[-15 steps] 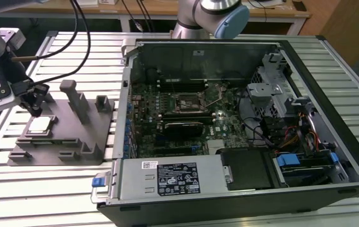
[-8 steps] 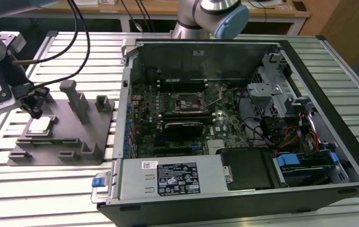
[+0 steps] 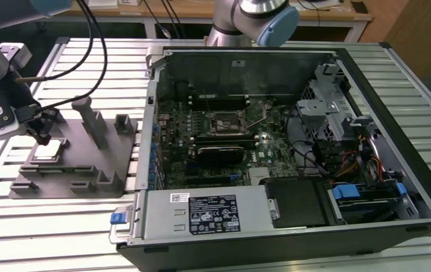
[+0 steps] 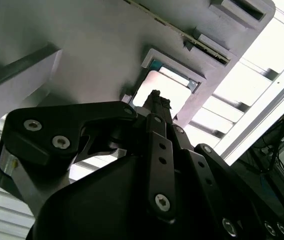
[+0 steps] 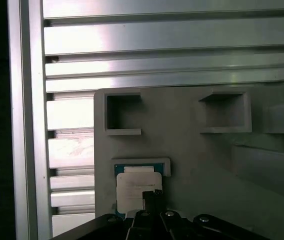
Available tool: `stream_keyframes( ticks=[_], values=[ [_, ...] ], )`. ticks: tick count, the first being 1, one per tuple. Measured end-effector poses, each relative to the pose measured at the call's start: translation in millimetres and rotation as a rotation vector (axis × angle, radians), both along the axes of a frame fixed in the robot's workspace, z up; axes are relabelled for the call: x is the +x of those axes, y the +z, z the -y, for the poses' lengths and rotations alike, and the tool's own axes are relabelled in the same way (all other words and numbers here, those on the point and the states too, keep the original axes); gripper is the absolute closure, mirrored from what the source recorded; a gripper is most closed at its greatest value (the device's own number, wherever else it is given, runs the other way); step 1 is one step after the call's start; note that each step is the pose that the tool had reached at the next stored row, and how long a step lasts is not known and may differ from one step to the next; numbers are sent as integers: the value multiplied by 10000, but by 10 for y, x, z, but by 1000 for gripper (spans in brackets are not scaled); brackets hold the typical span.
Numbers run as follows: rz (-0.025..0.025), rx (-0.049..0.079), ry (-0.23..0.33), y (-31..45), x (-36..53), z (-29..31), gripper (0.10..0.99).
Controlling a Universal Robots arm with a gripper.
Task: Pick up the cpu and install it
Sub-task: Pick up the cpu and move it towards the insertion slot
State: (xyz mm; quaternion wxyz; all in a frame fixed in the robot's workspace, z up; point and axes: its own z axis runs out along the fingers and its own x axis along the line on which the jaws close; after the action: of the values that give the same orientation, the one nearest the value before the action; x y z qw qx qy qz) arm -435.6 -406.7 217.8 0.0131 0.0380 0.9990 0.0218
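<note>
The cpu (image 3: 49,151), a small silvery-white square chip, lies flat in a shallow pocket of the grey moulded block (image 3: 87,170) at the exterior view's left. My gripper (image 3: 43,137) hangs just above the chip, its dark fingers drawn together with nothing between them. In both wrist views the narrow tip of the gripper (image 4: 155,96) (image 5: 152,196) overlaps the edge of the cpu (image 4: 166,86) (image 5: 132,186), which sits in its recess on the block (image 4: 82,50) (image 5: 192,150). The dark socket frame (image 3: 227,122) sits on the motherboard inside the open computer case.
The open computer case (image 3: 397,113) fills the middle and the exterior view's right, with a power supply (image 3: 204,212) at its front. Upright posts (image 3: 91,122) rise from the grey block beside the gripper. Everything rests on a slatted aluminium table (image 3: 64,226). A second arm's base (image 3: 238,22) stands behind the case.
</note>
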Motion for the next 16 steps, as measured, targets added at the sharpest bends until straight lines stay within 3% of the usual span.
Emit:
stream_keyframes(
  ticks=[16],
  values=[
    [1, 0, 2, -182, -85, -37, 980]
  ],
)
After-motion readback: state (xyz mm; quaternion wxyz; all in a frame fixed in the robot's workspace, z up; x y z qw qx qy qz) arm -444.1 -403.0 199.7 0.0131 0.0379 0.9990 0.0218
